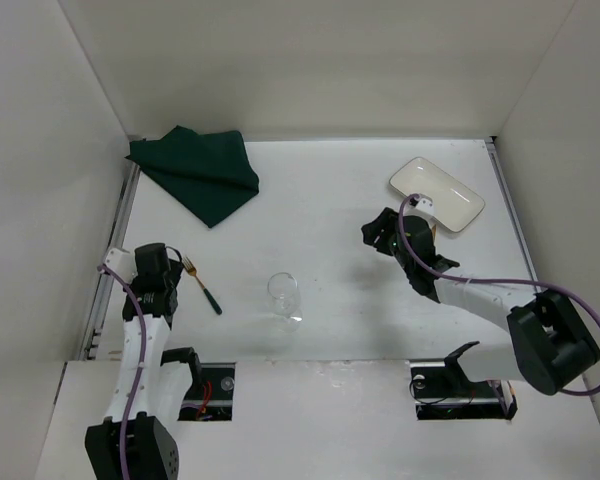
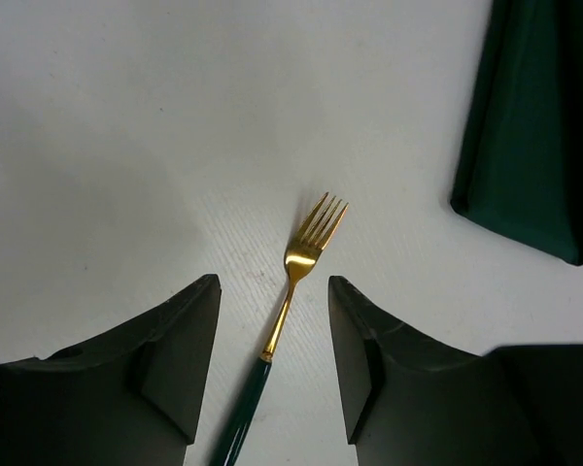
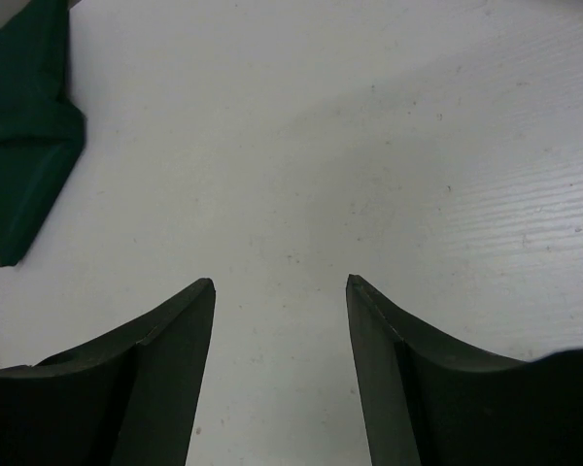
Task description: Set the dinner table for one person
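Note:
The white dinner table [image 1: 350, 190] holds a fork [image 1: 202, 283] with gold tines and a dark green handle, a clear glass [image 1: 283, 297], a white rectangular plate [image 1: 437, 193] and a dark green cloth [image 1: 195, 170]. My left gripper [image 1: 170, 265] is open at the left side, just above the fork. In the left wrist view the fork [image 2: 301, 257] lies between the open fingers [image 2: 189, 340], untouched. My right gripper [image 1: 378, 232] is open and empty, left of the plate. The right wrist view shows only bare table [image 3: 369, 146] between its fingers [image 3: 175, 340].
White walls [image 1: 70, 150] close in the table on three sides. The green cloth shows at the right of the left wrist view [image 2: 539, 126] and at the top left of the right wrist view [image 3: 24, 126]. A small gold item [image 1: 435, 230] lies by the plate's near edge.

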`<state>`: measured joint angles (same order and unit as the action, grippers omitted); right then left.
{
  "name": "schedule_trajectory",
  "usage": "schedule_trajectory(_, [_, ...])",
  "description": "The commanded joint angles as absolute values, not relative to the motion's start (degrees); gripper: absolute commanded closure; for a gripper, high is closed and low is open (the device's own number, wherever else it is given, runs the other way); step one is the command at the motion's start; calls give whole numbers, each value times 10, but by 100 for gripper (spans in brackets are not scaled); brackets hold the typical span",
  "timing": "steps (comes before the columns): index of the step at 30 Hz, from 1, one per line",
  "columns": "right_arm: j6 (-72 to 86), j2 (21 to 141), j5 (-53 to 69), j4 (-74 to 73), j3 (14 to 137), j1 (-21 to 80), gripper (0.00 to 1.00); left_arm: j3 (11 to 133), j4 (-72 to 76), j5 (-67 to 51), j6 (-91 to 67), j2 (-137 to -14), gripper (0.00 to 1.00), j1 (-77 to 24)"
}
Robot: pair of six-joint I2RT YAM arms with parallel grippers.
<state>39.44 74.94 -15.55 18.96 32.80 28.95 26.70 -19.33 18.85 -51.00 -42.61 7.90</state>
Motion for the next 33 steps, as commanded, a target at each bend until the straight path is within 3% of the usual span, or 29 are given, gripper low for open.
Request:
schedule_trajectory(1, [395,752,-145,228,337,290,37,269,-176,176,-498,-425,52,80])
schedule_trajectory(10, [401,754,-140,229,334,288,41,294,-65,185,-509,-508,52,37])
schedule_trajectory(12, [401,757,-132,229,337,290,53,322,-41,199,-508,-556,52,16])
schedule_trajectory(15, [395,761,-130,223,343,290,82,373,-4,213,-509,-630,52,-23])
schedule_trajectory(16, [396,762,-128,222,344,290,85,401,2,214,-505,-661,52,-35])
schedule_trajectory(21, [397,771,-122,221,348,290,82,515,16,224,-473,-785,52,-76])
schedule_trajectory(30, [404,765,-120,228,341,290,57,785,-41,249,-366,-1057,52,-114])
schedule_trajectory(33, [401,771,-118,224,347,290,55,890,-79,253,-341,-1150,52,-122])
